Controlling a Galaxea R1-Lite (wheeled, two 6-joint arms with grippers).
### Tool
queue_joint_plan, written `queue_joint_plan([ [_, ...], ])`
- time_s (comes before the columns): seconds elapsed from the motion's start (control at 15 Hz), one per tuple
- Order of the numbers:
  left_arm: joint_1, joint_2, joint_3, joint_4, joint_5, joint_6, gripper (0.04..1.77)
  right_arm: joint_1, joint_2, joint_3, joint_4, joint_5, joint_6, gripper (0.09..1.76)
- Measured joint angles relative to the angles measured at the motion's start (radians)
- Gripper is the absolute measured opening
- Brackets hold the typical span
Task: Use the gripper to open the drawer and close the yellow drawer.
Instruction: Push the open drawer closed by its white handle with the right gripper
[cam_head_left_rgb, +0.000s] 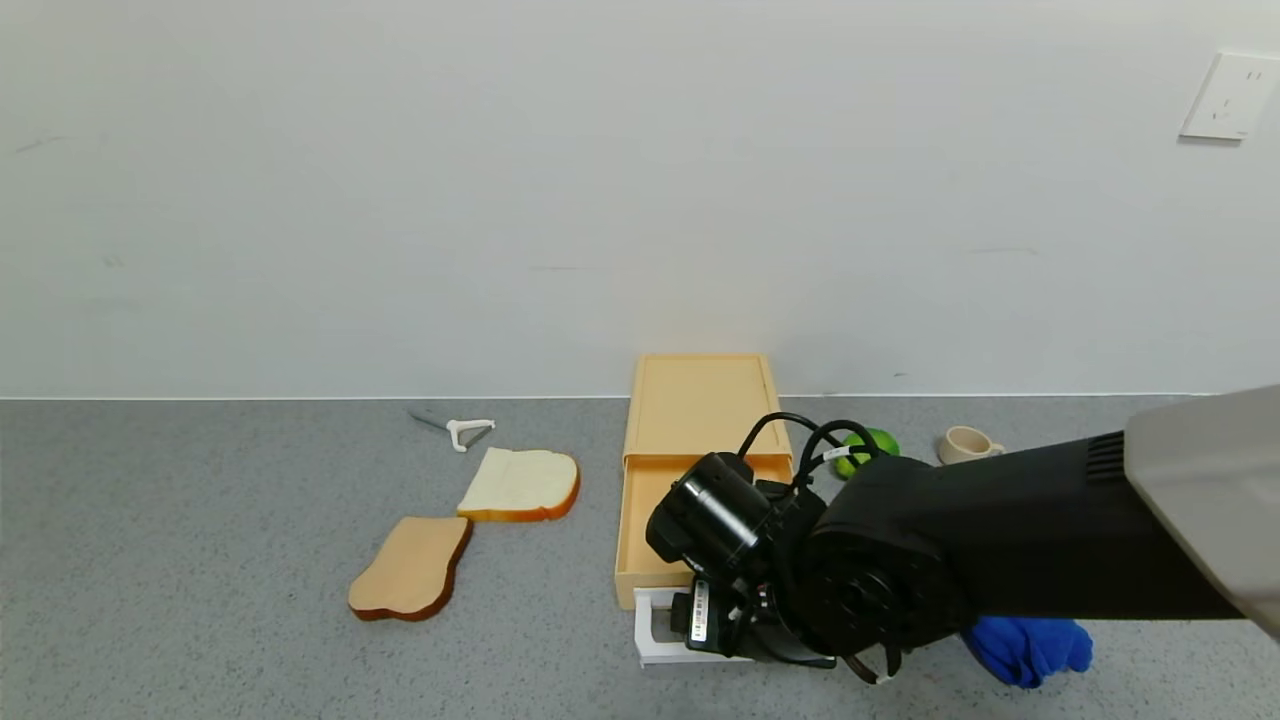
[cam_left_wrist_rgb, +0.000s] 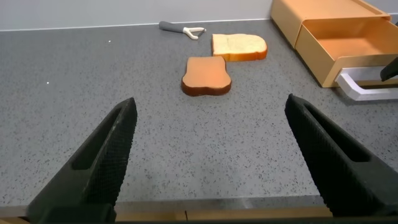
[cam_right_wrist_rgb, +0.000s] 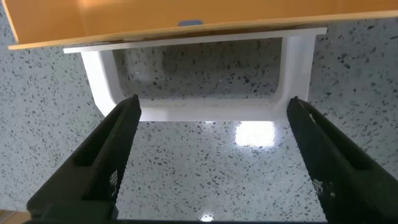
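Note:
The pale yellow-tan drawer (cam_head_left_rgb: 660, 530) is pulled out of its flat case (cam_head_left_rgb: 697, 402) toward me, with its white loop handle (cam_head_left_rgb: 650, 640) at the front. My right gripper (cam_head_left_rgb: 700, 625) hangs over the handle, open. In the right wrist view the handle (cam_right_wrist_rgb: 199, 112) lies just beyond the spread fingers (cam_right_wrist_rgb: 109, 162), not between them. The left wrist view shows the open drawer (cam_left_wrist_rgb: 348, 53) and its handle (cam_left_wrist_rgb: 367, 90) far off to one side. My left gripper (cam_left_wrist_rgb: 211, 155) is open and empty over bare countertop near the front edge; it is out of the head view.
Two bread slices (cam_head_left_rgb: 520, 483) (cam_head_left_rgb: 412, 568) and a peeler (cam_head_left_rgb: 462, 430) lie left of the drawer. A green object (cam_head_left_rgb: 868, 448) and a beige cup (cam_head_left_rgb: 966, 444) sit behind my right arm. A blue cloth (cam_head_left_rgb: 1030, 645) lies under it. A wall runs behind the counter.

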Motion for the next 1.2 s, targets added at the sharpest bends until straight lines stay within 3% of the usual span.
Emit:
queue_joint_plan([
  [0.67, 0.000, 0.000, 0.000, 0.000, 0.000, 0.000, 1.72, -0.007, 0.006, -0.014, 0.011, -0.006, 0.034, 1.71],
  [1.2, 0.000, 0.000, 0.000, 0.000, 0.000, 0.000, 1.72, -0.007, -0.057, -0.046, 0.116, -0.048, -0.008, 1.71],
])
